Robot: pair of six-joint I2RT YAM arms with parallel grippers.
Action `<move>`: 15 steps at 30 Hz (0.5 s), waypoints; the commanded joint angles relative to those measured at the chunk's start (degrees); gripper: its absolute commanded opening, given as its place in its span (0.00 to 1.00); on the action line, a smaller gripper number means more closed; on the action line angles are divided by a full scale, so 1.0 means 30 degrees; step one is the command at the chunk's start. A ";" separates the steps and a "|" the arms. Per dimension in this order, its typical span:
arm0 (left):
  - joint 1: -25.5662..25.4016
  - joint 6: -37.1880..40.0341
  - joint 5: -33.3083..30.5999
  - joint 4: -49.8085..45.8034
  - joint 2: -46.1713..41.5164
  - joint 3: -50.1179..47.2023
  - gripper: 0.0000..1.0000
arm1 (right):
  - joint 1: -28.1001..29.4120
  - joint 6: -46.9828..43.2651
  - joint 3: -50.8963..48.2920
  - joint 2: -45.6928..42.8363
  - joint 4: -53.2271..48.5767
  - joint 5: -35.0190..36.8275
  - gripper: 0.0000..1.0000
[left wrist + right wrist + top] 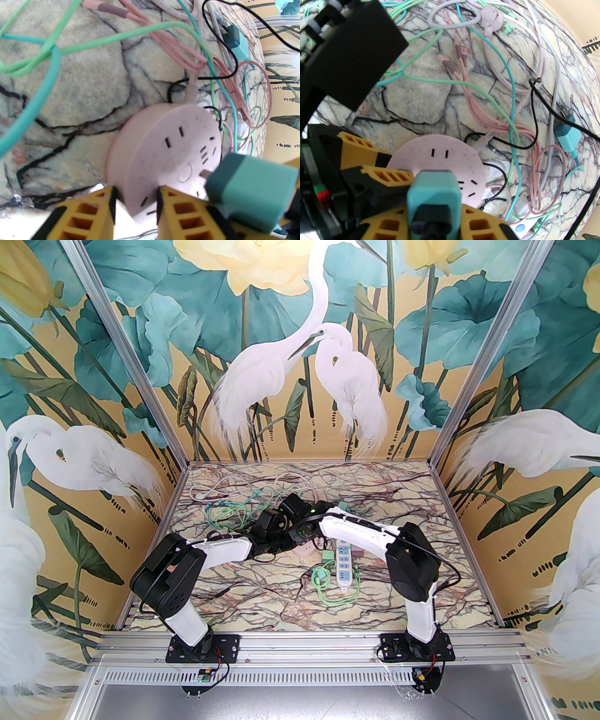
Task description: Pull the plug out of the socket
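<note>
Here, the left claw [136, 194] is clamped on the rim of the socket [164, 145], a finger on either side of the edge. The pink disc lies straight ahead of its tips. Just right of that grip the plug [250, 187] stands off the socket's face, with a metal prong showing in the gap. Whether the prong's tip sits in a slot I cannot tell. The right claw [434, 211] is closed around the plug's body, and the socket is directly beyond its tips. The plug's long axis runs along the right claw's line of reach, roughly square to the face. I judge the pull should go straight back toward the right wrist while the left claw braces the socket. Loose cables [511, 131] lie beyond both claws.
</note>
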 commanded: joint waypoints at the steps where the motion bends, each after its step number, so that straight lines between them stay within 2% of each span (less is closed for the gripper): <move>1: -0.0193 0.0283 -0.1098 -0.3586 0.1067 -0.0960 0.34 | -0.1004 0.0298 -0.0712 -0.2111 0.1277 -0.1145 0.20; 9: -0.0175 0.0127 -0.1114 -0.3984 -0.0802 -0.0512 0.35 | -0.3979 0.1103 -0.1867 -0.3744 0.3479 -0.3479 0.21; 11: -0.0177 0.0085 -0.1091 -0.4108 -0.1670 -0.0328 0.38 | -0.4925 0.1518 -0.1936 -0.3865 0.4139 -0.4462 0.21; 12: -0.0191 0.0046 -0.1148 -0.4126 -0.2277 -0.0251 0.44 | -0.5476 0.1780 -0.1956 -0.3889 0.4544 -0.5001 0.21; 15: -0.0193 0.0024 -0.1148 -0.3703 -0.4426 -0.0299 0.68 | -0.7166 0.2702 -0.1971 -0.3594 0.5781 -0.6735 0.21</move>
